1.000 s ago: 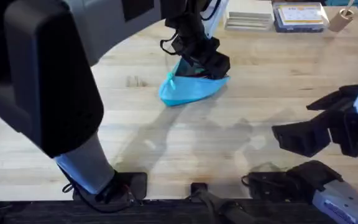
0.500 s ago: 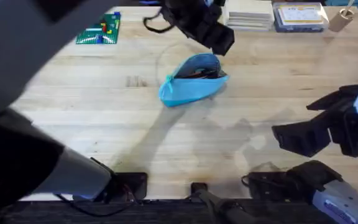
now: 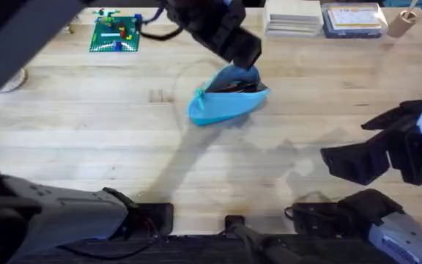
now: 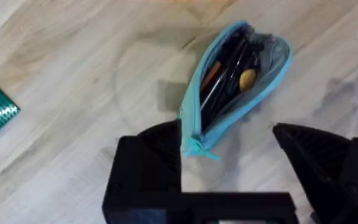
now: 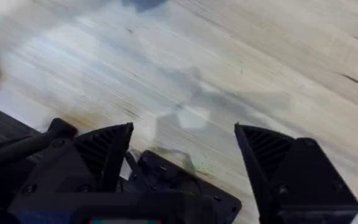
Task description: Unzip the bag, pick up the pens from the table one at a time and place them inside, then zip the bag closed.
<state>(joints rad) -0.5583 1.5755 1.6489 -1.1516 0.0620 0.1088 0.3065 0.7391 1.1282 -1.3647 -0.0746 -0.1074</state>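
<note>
Pale plank table (image 3: 86, 147) under everything. Left gripper (image 4: 235, 149) spread wide, nothing between the fingers (image 4: 157, 152), hanging well above the bag (image 4: 263, 87). Both fingers well clear of the teal pull tab (image 4: 199, 148); no contact. Right gripper (image 5: 185, 149) likewise wide and empty, over bare wood near its own base, well apart from the bag.

Outward from there: bag lying mid-table toward the far side, zipper gaping along its length, dark pens (image 4: 225, 71) lying inside among some orange and brass-coloured bits. Farther off, a green brick plate (image 3: 116, 33) and flat boxes (image 3: 321, 18) along the far edge.

Judged as the last step: loading looks done, closing not yet begun. Next move probably calls for lowering onto the small tab, pinching it squarely and drawing it along the whole zip line. Likely needs the right gripper brought across to pin the far end of the soft pouch, to stop sliding or bunching under the pull.
</note>
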